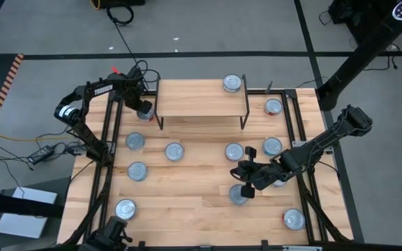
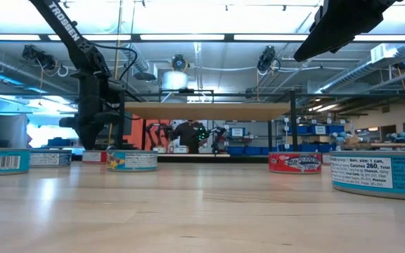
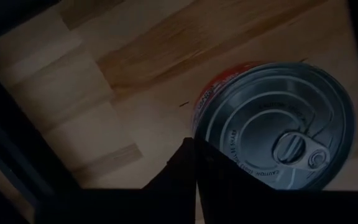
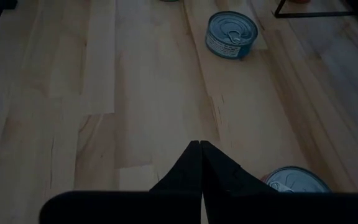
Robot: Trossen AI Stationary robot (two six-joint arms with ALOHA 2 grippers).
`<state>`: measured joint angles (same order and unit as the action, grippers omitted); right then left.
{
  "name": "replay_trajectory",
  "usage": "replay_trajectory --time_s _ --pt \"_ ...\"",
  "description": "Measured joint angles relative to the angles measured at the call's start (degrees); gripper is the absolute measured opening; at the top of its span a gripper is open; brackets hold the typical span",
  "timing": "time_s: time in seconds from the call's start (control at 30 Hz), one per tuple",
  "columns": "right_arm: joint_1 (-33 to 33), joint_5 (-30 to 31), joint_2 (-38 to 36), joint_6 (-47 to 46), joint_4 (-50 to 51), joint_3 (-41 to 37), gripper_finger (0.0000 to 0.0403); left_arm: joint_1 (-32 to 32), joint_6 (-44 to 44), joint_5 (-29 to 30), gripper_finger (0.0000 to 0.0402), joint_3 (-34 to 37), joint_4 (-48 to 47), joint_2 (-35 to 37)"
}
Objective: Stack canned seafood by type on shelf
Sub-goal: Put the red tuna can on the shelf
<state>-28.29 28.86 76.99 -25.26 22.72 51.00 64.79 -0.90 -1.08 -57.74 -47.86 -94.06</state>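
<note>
Silver-lidded cans (image 1: 174,151) mostly lie loose; one sits on the shelf (image 1: 201,104). Left gripper (image 3: 195,163), pinched empty, hovers over a red can (image 3: 277,135); right gripper (image 4: 201,163) likewise closed.

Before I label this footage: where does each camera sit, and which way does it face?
High view: above the table, facing down; both arms, shelf, scattered cans.
Low view: at tabletop height, facing level across to the shelf; left arm beside it.
Left wrist: over a red can, past the shut left gripper.
Right wrist: over bare tabletop, past the shut right gripper, toward a teal can.
Shared: high and low views both show the shelf.
</note>
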Motion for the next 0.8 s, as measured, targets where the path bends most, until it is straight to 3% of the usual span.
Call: replay_trajectory --time_s 0.3,0.8 --pt "0.0 0.02 -0.02 1.03 -0.47 0.0 0.0007 -0.24 -1.84 3.24 0.0002 -0.88 -2.98 0.27" --pt "0.0 0.02 -0.02 1.03 -0.52 0.0 0.0007 -1.53 -1.95 9.03 0.0001 -13.23 -13.61 3.42"
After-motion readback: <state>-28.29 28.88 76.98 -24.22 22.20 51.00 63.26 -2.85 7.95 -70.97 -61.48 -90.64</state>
